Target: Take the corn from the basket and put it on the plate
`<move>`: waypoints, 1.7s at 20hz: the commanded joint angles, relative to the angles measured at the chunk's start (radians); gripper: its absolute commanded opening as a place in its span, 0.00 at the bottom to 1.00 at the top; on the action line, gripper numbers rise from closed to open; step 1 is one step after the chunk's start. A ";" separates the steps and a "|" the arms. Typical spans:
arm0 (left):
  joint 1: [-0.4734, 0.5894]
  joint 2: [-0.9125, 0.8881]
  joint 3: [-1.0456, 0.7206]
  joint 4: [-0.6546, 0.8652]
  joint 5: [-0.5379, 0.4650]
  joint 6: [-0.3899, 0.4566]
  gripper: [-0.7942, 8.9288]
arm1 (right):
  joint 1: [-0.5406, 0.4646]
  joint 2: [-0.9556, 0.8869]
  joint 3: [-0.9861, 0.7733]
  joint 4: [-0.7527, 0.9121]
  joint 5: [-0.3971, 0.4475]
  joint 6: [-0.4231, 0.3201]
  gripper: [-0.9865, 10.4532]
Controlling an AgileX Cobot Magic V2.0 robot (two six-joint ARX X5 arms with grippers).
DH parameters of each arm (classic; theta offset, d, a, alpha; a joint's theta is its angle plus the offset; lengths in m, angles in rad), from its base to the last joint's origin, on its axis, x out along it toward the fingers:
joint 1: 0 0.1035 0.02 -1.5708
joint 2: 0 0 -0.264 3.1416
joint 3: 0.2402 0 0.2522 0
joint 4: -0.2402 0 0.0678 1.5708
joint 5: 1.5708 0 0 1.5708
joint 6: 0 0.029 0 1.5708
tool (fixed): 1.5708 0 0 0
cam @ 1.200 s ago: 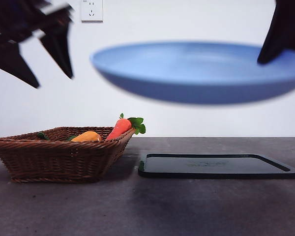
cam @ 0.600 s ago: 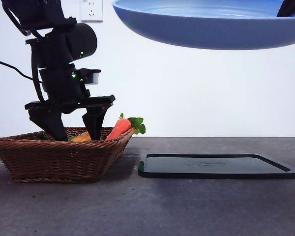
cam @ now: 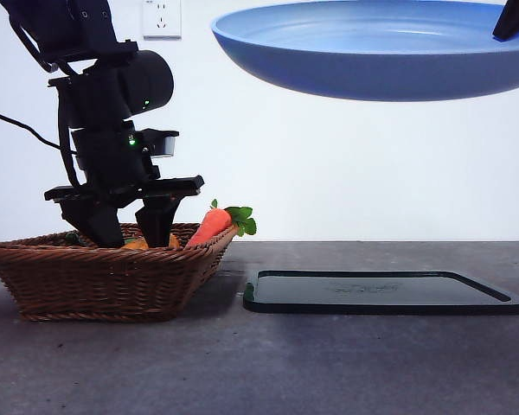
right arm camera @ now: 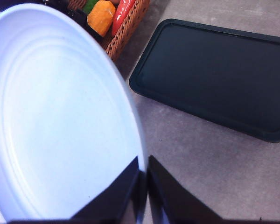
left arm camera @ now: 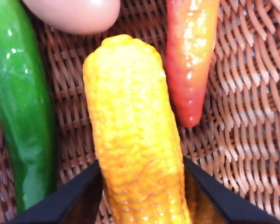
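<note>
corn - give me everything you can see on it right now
The corn is a long yellow-orange cob with a bumpy kernel surface and a rounded tip, glossy like plastic. It lies flat on the woven floor of the basket, between a green vegetable and the carrot, with a pale egg-like ball past its tip. The left gripper has a black jaw on each side of the cob, at or near contact. In the front view only a sliver of orange shows above the rim.

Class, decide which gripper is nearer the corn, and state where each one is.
Left. The left gripper is down in the basket, its fingers either side of the corn. The right gripper holds the plate high above the tray.
</note>
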 commanded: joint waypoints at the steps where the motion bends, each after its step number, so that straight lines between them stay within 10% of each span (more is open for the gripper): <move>1: 0.000 -0.011 0.019 -0.019 -0.005 -0.006 0.29 | 0.003 0.005 0.023 0.018 -0.003 0.009 0.09; 14: -0.152 -0.454 0.019 -0.109 0.295 -0.050 0.29 | 0.003 0.428 0.023 0.266 -0.095 0.093 0.09; 27: -0.387 -0.199 0.018 -0.115 0.227 0.058 0.30 | -0.004 0.515 0.023 0.323 -0.207 0.145 0.09; 34: -0.401 -0.198 0.018 -0.134 0.174 0.055 0.49 | -0.002 0.515 0.023 0.323 -0.232 0.145 0.09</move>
